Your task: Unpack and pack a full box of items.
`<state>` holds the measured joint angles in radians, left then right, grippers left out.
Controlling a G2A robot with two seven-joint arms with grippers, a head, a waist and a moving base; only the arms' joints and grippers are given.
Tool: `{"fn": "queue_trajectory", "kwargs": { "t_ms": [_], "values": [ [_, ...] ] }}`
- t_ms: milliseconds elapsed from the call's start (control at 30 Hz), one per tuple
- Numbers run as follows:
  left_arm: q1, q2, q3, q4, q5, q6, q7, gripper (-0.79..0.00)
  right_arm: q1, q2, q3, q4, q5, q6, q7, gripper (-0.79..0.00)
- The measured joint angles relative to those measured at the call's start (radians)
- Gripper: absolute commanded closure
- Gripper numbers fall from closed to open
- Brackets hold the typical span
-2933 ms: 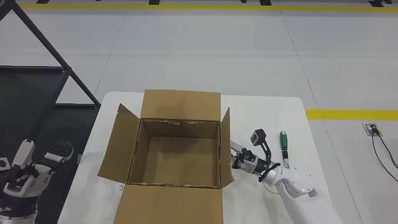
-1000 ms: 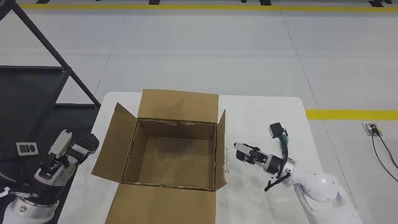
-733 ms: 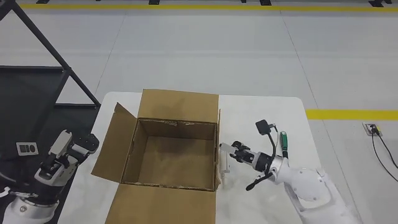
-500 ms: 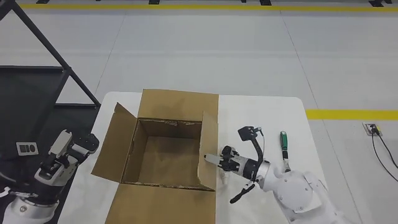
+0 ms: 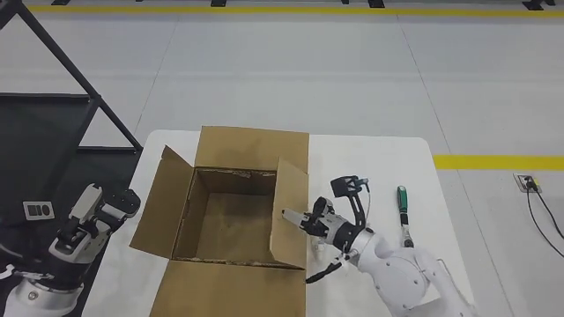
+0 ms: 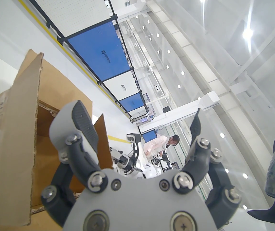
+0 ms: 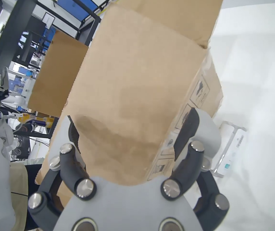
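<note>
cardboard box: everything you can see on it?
The cardboard box is plain brown corrugated card, upright on the white table, top open, bare floor showing inside. Back, left and front flaps splay outward; the right flap leans inward, inside the open right hand. Its right outer wall carries printed symbols.

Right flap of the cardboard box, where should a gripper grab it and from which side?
Pinch the right flap at its free outer edge, coming from the table side to the right, jaws straddling the thin sheet. It stands up leaning over the box, both faces exposed.
</note>
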<state>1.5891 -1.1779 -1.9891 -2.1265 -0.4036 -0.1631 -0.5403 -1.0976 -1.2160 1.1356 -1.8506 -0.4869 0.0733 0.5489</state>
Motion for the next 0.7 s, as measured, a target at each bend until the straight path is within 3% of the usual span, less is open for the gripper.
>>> {"fn": "queue_trajectory", "kwargs": {
  "t_ms": [233, 500, 600, 700],
  "values": [
    [0.0, 0.0, 0.0, 0.0, 0.0, 0.0, 0.0, -0.785, -0.027, 0.016, 0.114, -0.057, 0.025, 0.107, 0.111, -0.785],
    [0.0, 0.0, 0.0, 0.0, 0.0, 0.0, 0.0, -0.785, 0.117, 0.021, 0.116, 0.057, -0.045, 0.365, 0.347, -0.785],
    [0.0, 0.0, 0.0, 0.0, 0.0, 0.0, 0.0, -0.785, 0.173, 0.024, 0.102, 0.124, -0.058, 0.419, 0.473, -0.785],
    [0.0, 0.0, 0.0, 0.0, 0.0, 0.0, 0.0, -0.785, 0.186, 0.025, 0.099, 0.135, -0.062, 0.427, 0.499, -0.785]
  ]
}}
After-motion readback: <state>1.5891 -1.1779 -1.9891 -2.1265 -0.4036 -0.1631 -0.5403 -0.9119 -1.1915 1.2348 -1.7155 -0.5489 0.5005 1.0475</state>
